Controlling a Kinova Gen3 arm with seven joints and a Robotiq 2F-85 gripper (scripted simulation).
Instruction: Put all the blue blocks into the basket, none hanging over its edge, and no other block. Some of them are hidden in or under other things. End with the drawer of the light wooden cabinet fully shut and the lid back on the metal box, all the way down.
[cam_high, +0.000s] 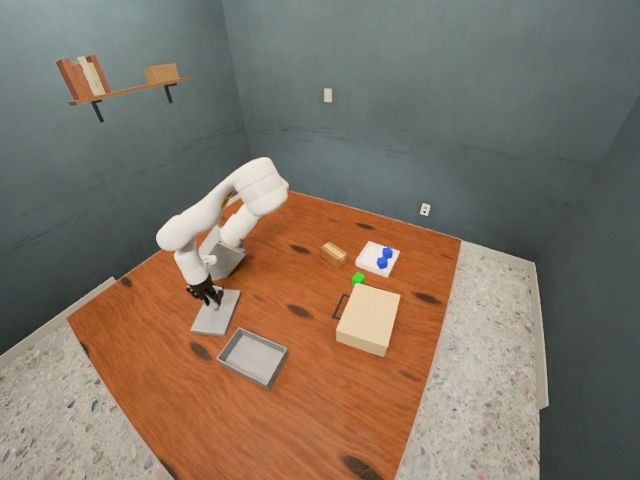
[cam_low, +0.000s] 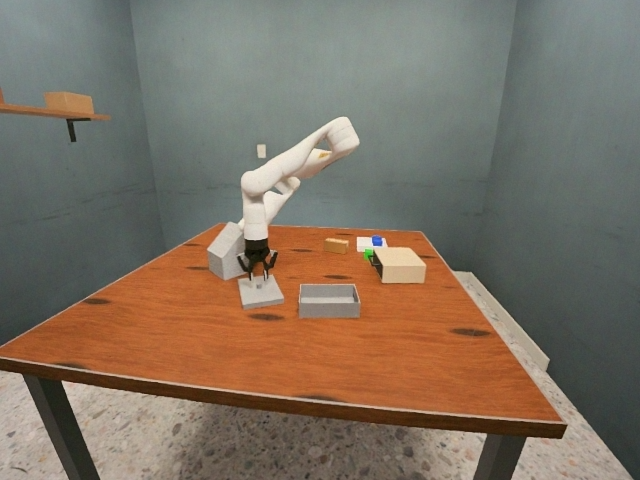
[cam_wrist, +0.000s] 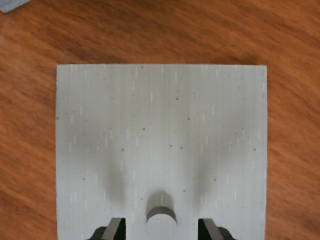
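My gripper is partly open, low over the grey lid. Its fingertips stand apart on either side of the lid's round knob, with gaps. The lid lies on the table. The grey metal box is uncovered, with no block visible inside. Two blue blocks are at the white basket. The light wooden cabinet has its handle facing left; whether its drawer is fully shut is unclear.
A green block is beside the cabinet's far end. A tan box stands left of the basket. A grey slanted block stands behind the gripper, near the arm.
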